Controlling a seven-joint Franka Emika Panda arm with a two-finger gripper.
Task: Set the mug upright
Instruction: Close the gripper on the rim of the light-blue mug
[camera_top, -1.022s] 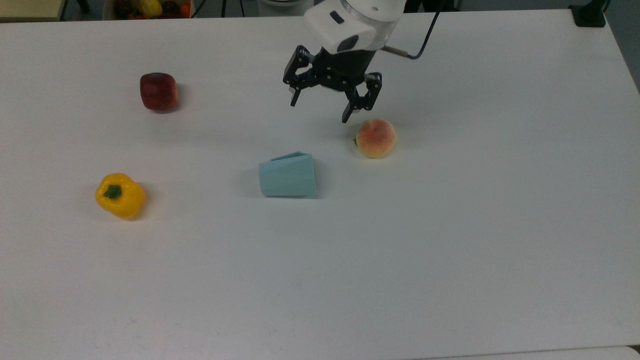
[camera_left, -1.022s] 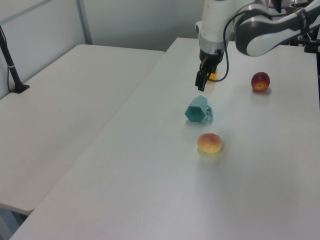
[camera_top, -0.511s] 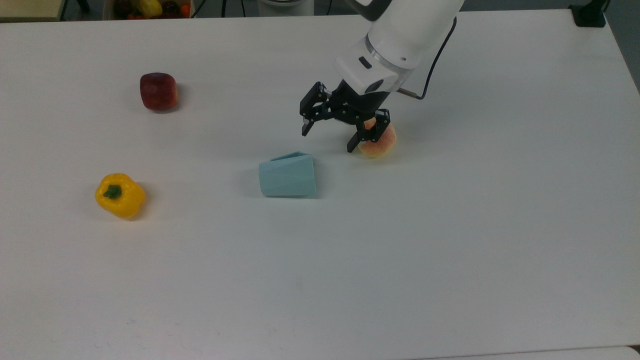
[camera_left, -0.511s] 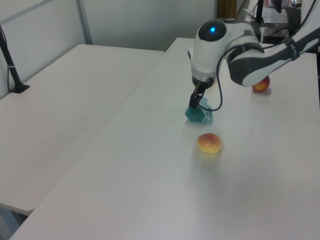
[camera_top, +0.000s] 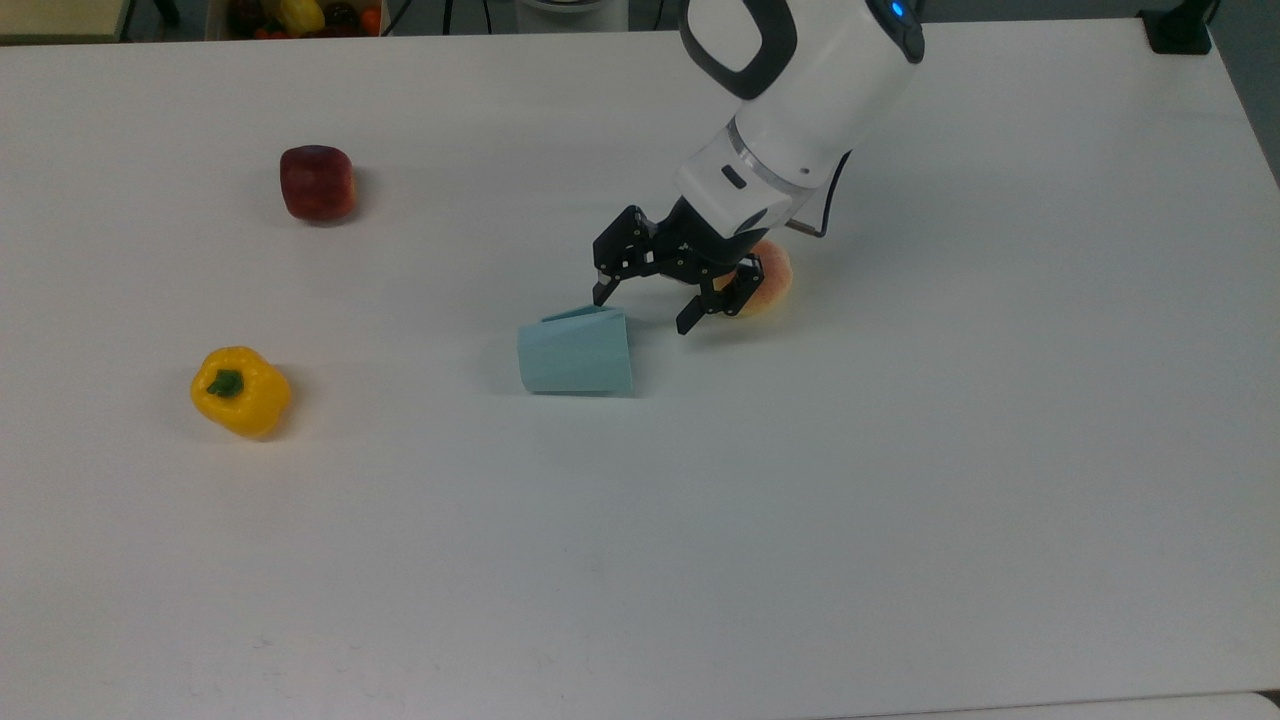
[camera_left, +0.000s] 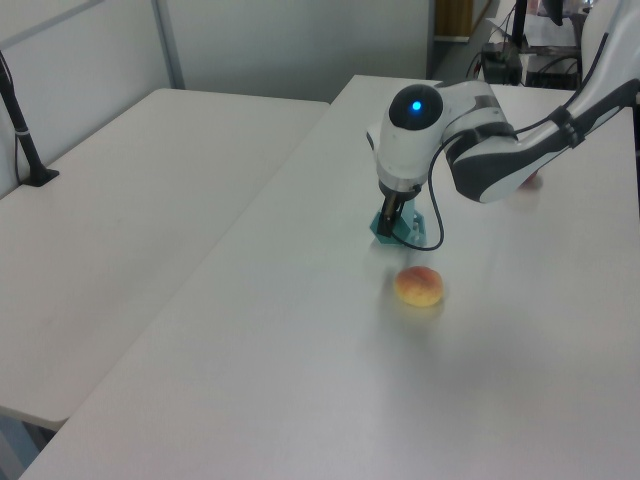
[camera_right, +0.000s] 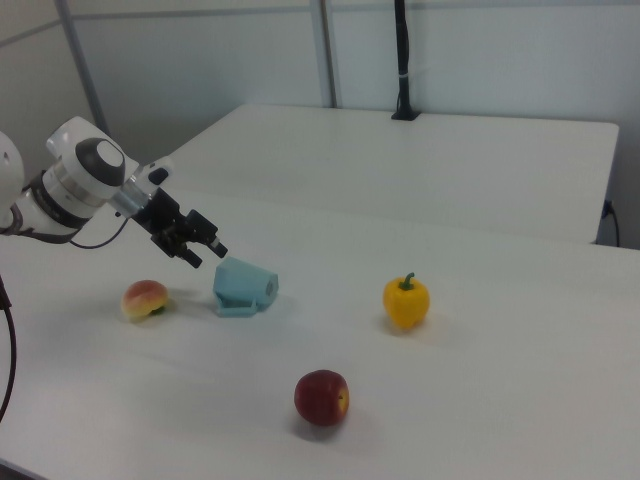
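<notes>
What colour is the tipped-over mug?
Pale light blue mug, clearest in the top view.

You face a white counter (camera_top: 900, 500) under even, diffuse light. A second white table (camera_right: 430, 160) stands just beside it, carrying a black upright pole (camera_right: 402, 60) on a base. Pale grey wall panels (camera_right: 480, 60) with vertical metal posts (camera_right: 324, 50) close off the room behind.
</notes>
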